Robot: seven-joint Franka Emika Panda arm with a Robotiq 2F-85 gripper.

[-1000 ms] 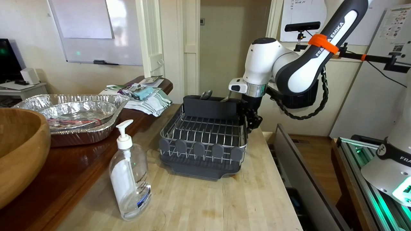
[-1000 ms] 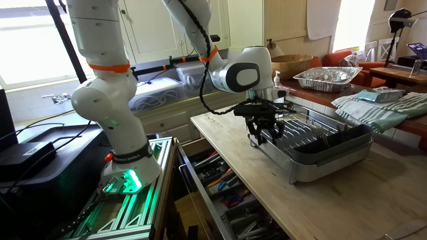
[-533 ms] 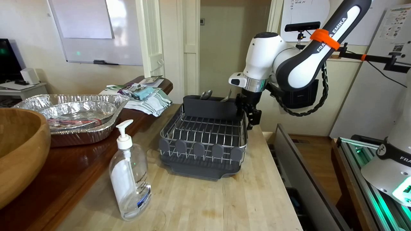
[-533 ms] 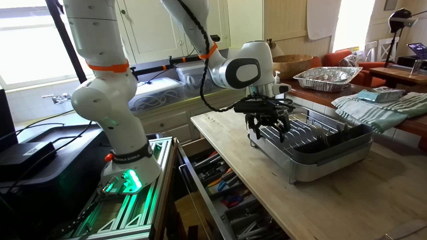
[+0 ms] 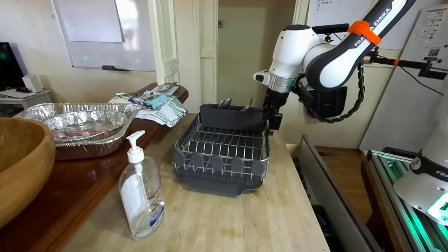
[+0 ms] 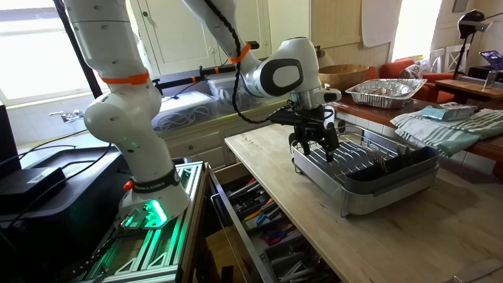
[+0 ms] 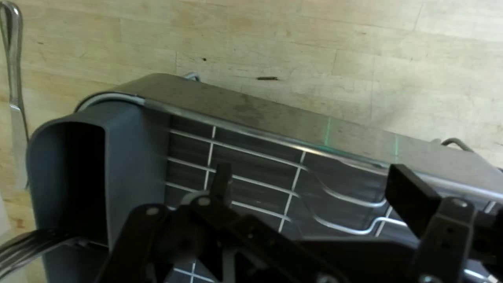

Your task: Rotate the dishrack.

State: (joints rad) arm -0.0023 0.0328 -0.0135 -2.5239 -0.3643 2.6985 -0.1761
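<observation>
The dishrack stands on the wooden counter in both exterior views, with a dark grey tray [image 5: 217,182] at one end and a metal side wall [image 6: 373,204]. In the wrist view its metal wall [image 7: 251,106] runs diagonally above the wire grid. A dark grey cutlery holder [image 7: 129,165] sits at one end with forks and spoons in it. My gripper [image 6: 318,153] is at the rack's long side facing the robot base. In the wrist view the gripper [image 7: 312,173] is open, its fingers apart over the wires and near the rim. Nothing shows between them. I cannot tell whether it touches.
A pump soap bottle [image 5: 143,196] stands on the counter. A wooden bowl [image 5: 21,164] and foil pans [image 5: 80,126] sit on the raised ledge beside towels [image 5: 164,108]. An open cutlery drawer [image 6: 259,220] lies below the counter edge. A knife [image 6: 475,271] lies on the counter.
My gripper has risen a little, tilted and turned about its axis. In an exterior view it has shifted slightly up. The dishrack has not moved.
</observation>
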